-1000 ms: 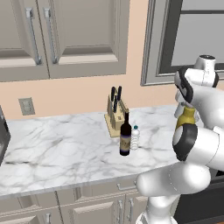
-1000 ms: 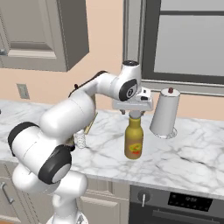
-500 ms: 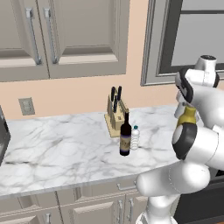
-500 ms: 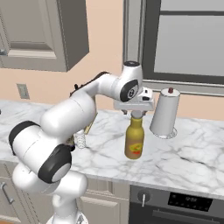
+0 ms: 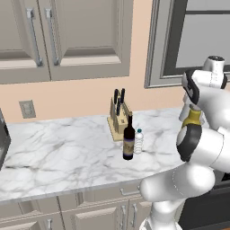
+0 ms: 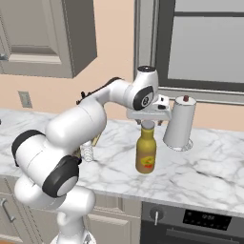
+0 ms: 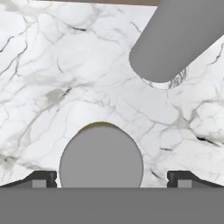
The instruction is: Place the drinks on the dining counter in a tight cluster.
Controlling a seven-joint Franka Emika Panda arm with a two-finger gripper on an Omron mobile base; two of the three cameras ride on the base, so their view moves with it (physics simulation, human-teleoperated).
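Note:
The squat amber-yellow bottle [image 6: 146, 152] with a red-yellow label stands upright on the marble counter. My gripper [image 6: 148, 120] hangs directly over its cap. In the hand view the grey cap [image 7: 101, 156] sits between my fingertips [image 7: 43, 178], with my gripper [image 7: 112, 177] open and a gap on each side. In the left base view the amber bottle [image 5: 193, 117] peeks out behind my arm. The dark wine bottle [image 5: 129, 141] and the small water bottle [image 5: 139, 141] stand side by side further left. The dining counter is out of view.
A wooden knife block [image 5: 117, 117] stands behind the wine bottle near the wall. A grey paper towel roll [image 6: 180, 123] stands just right of the amber bottle and leans into the hand view [image 7: 175, 39]. An oven front [image 6: 200, 221] sits below the counter edge.

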